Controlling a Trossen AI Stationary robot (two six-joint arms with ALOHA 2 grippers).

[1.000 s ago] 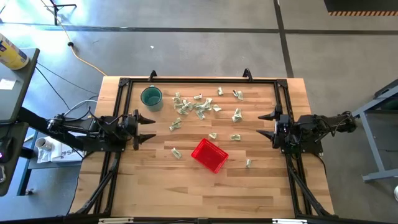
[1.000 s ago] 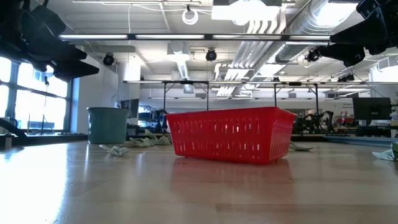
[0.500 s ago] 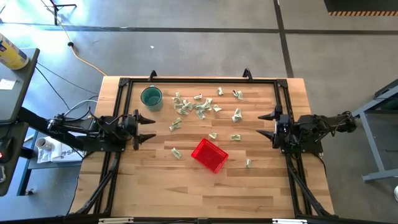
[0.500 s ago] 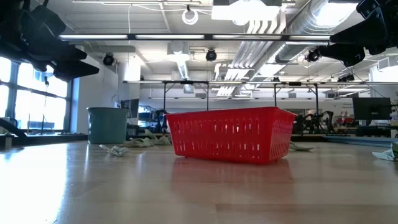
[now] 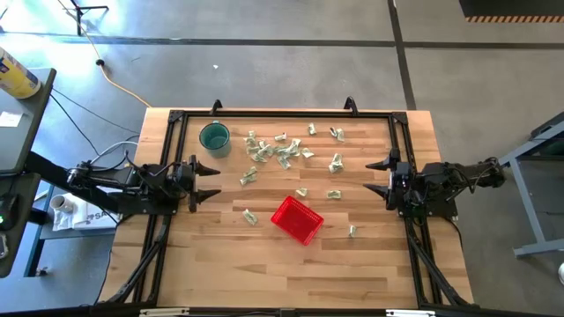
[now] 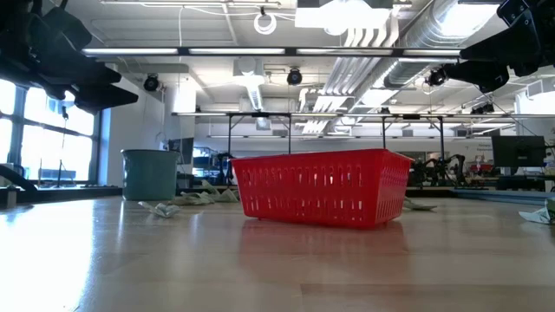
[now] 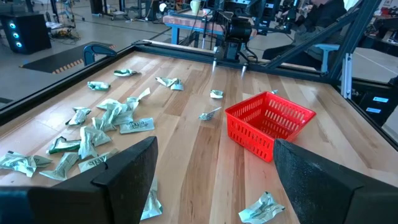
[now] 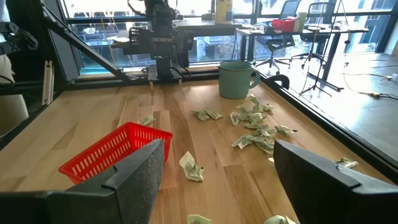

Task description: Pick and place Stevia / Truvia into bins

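Note:
Several pale green and white Stevia sachets lie scattered on the wooden table's far half, with single ones near the red basket. The basket stands on its bottom near the table's middle and also shows in the low view as the red basket. My left gripper hovers open at the table's left edge, above the wood. My right gripper hovers open at the right edge. In the left wrist view the sachets lie ahead of my fingers; the right wrist view shows the sachets and the basket.
A round teal-green cup stands at the table's far left, beside the sachet pile. A black metal frame runs around the table. Bare wood lies on the near side of the basket.

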